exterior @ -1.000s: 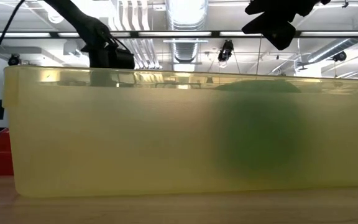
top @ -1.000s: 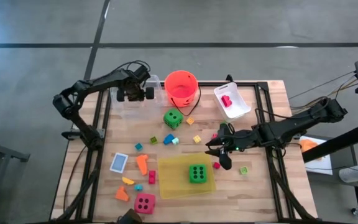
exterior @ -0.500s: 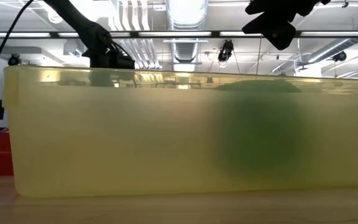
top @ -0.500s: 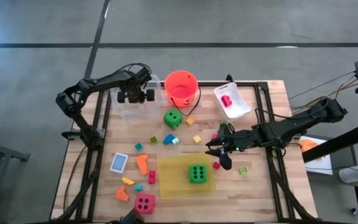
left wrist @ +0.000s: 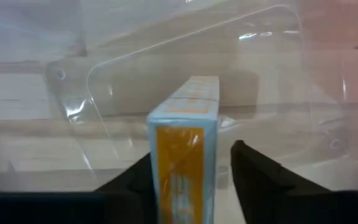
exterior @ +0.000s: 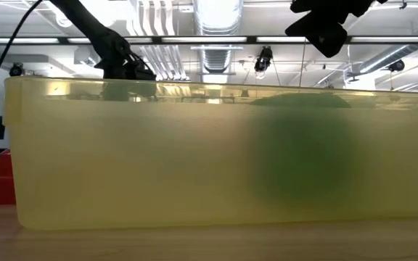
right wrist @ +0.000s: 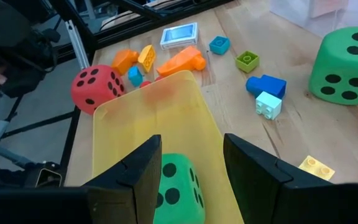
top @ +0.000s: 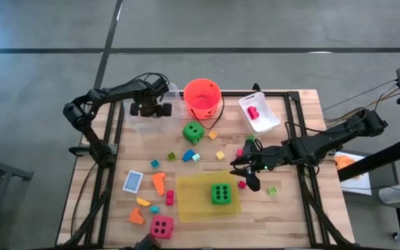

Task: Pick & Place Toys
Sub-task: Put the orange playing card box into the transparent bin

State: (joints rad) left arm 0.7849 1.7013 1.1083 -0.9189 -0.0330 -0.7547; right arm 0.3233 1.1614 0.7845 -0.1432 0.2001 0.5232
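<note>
Left gripper (top: 160,105) sits at the back left of the table (top: 304,104), over a clear plastic box (top: 144,118) just left of the orange-red bucket (top: 202,97). Left wrist view: a small card pack (left wrist: 185,146), pale blue with an orange face, stands on edge between the two fingers (left wrist: 253,174) inside the clear box; there is a visible gap on one side, so the jaws look parted, but I cannot tell whether the other finger touches the pack. Right gripper (top: 245,169) hovers mid-table, just right of the flat yellow tray (top: 193,205), fingers apart and nothing between them. Right wrist view looks down on the tray's near edge with one green die (right wrist: 176,186) lying in the tray. Second green die (top: 193,132) sits on the wood in front of the bucket. Pink die (top: 162,226) is at the front edge, just left of the tray. Other card (top: 132,181) lies flat on the left side of the table, next to an orange shape (top: 159,182). Small bricks are scattered between the dice: blue brick (right wrist: 267,84) touching a pale mint brick (right wrist: 268,104), green brick (right wrist: 247,60), yellow brick (top: 220,155), another green brick (top: 272,189) right of the right gripper. White tray (top: 259,111) at the back right holds a pink piece (top: 253,112). Low view is mostly blocked by the yellow tray wall, with the green die showing as a blur through it.
</note>
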